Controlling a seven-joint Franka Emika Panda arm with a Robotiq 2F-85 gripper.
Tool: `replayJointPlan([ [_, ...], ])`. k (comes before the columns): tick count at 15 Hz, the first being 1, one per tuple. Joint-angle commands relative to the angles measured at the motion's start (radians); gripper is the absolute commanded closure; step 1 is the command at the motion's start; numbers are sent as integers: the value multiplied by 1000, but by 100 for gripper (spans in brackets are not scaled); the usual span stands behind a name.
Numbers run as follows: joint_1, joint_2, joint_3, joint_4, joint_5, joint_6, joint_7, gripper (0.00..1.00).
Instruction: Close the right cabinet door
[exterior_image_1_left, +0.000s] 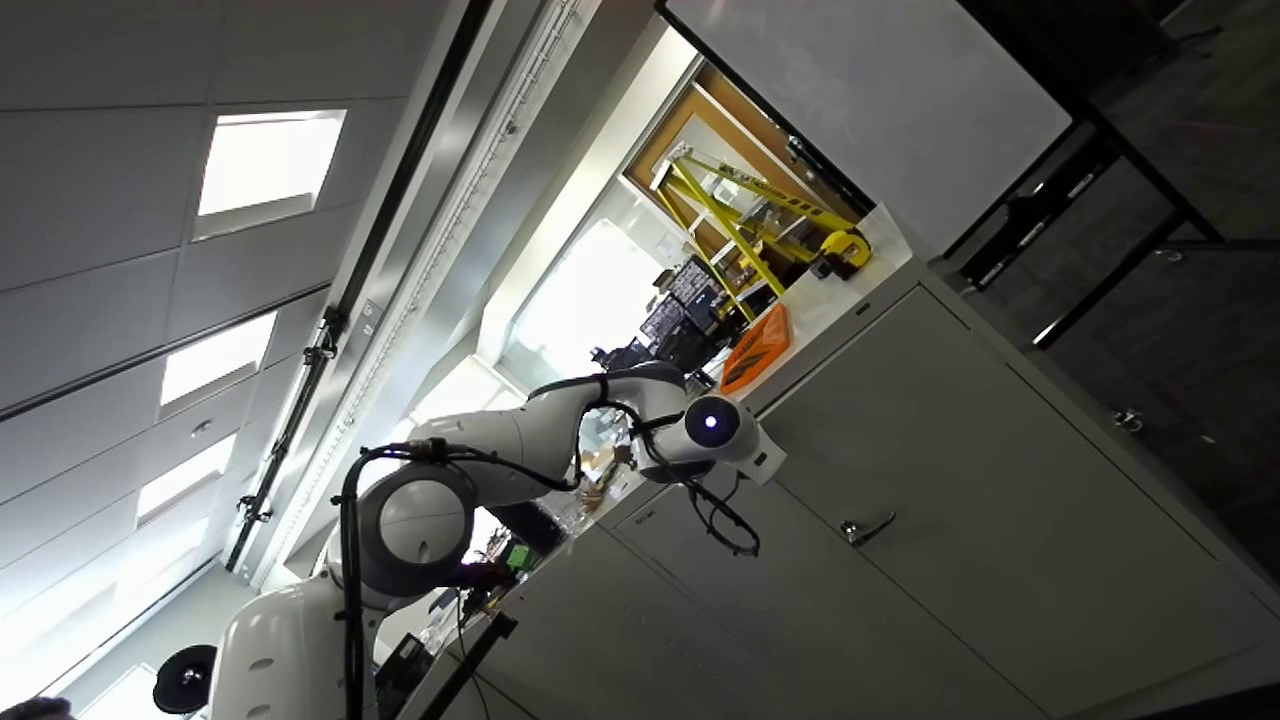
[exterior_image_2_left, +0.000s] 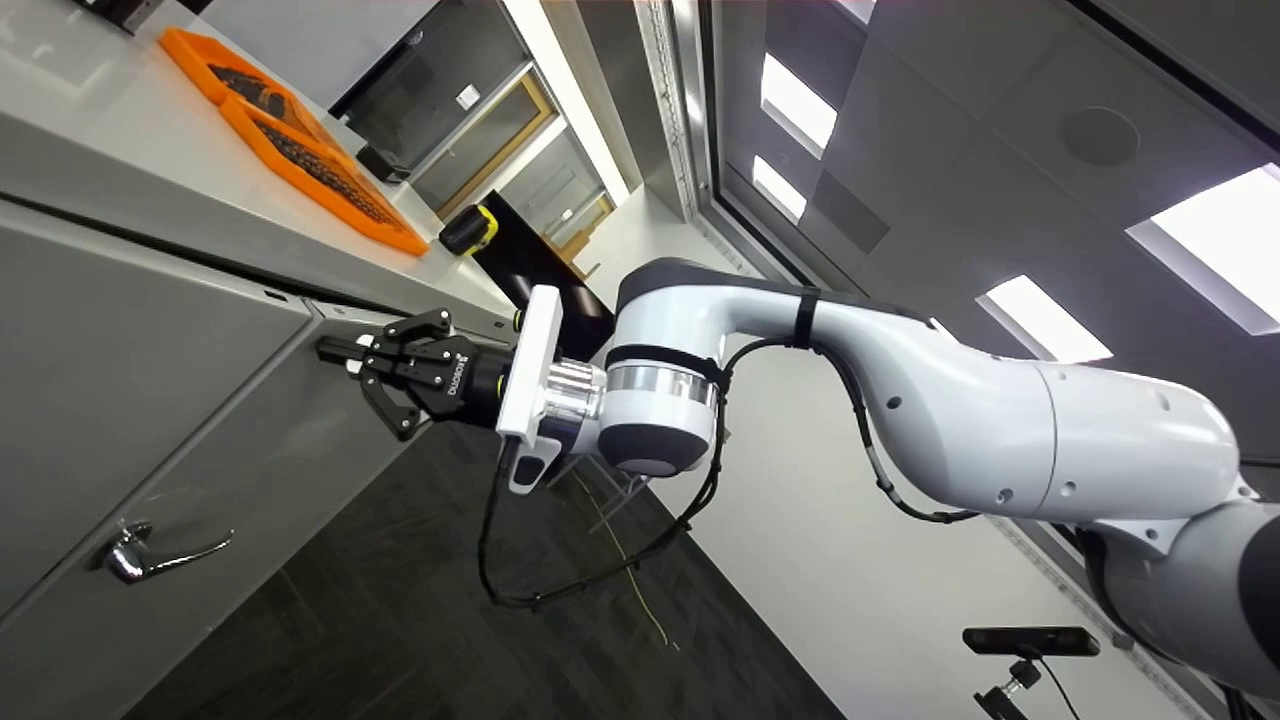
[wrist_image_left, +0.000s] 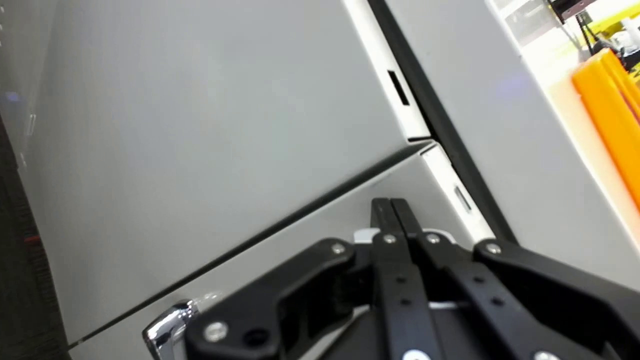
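The right cabinet door is a flat grey panel (exterior_image_1_left: 1000, 470) in both exterior views (exterior_image_2_left: 290, 450) and in the wrist view (wrist_image_left: 345, 210). Its silver handle (exterior_image_1_left: 866, 528) sits beside the seam and also shows in the wrist view (wrist_image_left: 167, 330). The door looks nearly flush with the cabinet; I cannot tell if it is fully shut. My gripper (exterior_image_2_left: 328, 349) is shut and empty, its fingertips (wrist_image_left: 392, 202) at the upper corner of this door near the seam. They touch or almost touch the panel. In an exterior view the wrist hides the fingers.
The matching grey twin door (wrist_image_left: 225, 125) lies across the seam. Above both runs the pale countertop (exterior_image_2_left: 120, 130). An orange tray (exterior_image_2_left: 310, 160) and a yellow-and-black object (exterior_image_2_left: 470, 230) rest on it. A whiteboard (exterior_image_1_left: 870, 100) stands beyond the cabinet's end. Dark floor (exterior_image_2_left: 450, 580) lies below.
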Motion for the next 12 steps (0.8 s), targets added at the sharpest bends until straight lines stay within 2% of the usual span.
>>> replayJointPlan([
  [1, 16, 52, 18, 86, 50, 36, -6, 95],
  [12, 68, 138, 23, 210, 6, 69, 6, 95],
])
